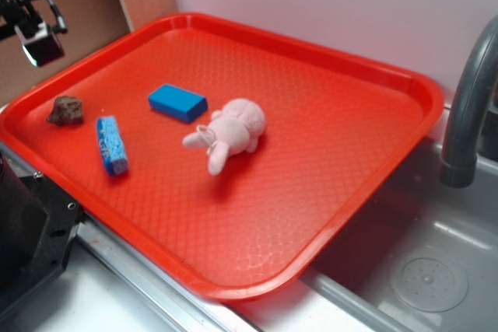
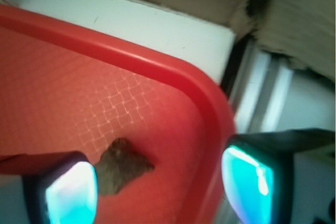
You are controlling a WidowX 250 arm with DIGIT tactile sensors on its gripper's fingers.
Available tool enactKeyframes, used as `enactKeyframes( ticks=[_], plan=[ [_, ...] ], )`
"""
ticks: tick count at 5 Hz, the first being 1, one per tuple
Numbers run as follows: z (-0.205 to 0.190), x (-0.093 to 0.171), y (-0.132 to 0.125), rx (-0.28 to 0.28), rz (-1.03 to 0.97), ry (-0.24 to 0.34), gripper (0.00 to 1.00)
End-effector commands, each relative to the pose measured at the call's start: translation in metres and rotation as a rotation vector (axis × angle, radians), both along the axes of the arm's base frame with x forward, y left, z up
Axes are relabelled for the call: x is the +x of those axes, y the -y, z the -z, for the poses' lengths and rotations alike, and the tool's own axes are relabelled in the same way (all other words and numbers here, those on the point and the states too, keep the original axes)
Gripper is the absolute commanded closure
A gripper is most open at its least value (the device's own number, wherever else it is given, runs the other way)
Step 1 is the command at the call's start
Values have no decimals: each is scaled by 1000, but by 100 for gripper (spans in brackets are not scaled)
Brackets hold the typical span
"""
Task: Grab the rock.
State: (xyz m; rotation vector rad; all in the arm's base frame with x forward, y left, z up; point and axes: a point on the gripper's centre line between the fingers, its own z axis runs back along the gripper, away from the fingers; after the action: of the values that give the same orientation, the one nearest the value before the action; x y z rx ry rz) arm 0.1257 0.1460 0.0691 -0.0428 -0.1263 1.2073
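a: fingers (image 2: pixel 71 192) sit wide apart, holding nothing. where's the rock?

b: rock (image 2: pixel 122 165) lies on the tray (image 2: pixel 173 72) near its corner, right by my left finger. i'd slide the gripper (image 2: pixel 157 187) left.

The gripper (image 2: pixel 160 182) hangs with its jaws spread wide, the two fingertips (image 2: pixel 71 192) showing glowing cyan pads at the lower edge of the wrist view with a broad gap between them. In the exterior view only a small part of the arm (image 1: pixel 35 29) shows at the upper left, raised above the surface below it.
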Motion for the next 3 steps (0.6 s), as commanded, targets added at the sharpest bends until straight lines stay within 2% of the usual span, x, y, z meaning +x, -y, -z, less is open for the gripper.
enactKeyframes(
  ticks=[1,2,3],
  plan=[
    [35,19,14,42,79,-87,0],
    [49,25,24,52,102,-142,0],
    [51,18,33,59,82,-179,13]
  ],
)
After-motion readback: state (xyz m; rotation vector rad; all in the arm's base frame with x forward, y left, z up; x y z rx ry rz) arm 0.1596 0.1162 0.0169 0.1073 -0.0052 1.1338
